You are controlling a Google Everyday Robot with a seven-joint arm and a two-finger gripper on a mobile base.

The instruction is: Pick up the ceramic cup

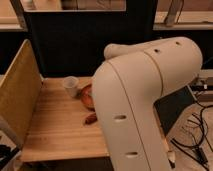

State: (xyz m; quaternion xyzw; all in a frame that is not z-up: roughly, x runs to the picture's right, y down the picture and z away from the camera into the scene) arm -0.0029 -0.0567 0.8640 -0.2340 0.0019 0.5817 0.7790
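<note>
The ceramic cup is a small plain white cup that stands upright on the wooden table, near its back left corner. Just right of it, the reddish-brown round dish lies partly hidden behind my arm. My large white arm fills the right half of the view. The gripper is hidden behind the arm and does not show.
A small reddish-brown object lies on the table in front of the dish. A tan side panel rises along the table's left edge. A dark panel stands behind the table. Cables lie on the floor at right.
</note>
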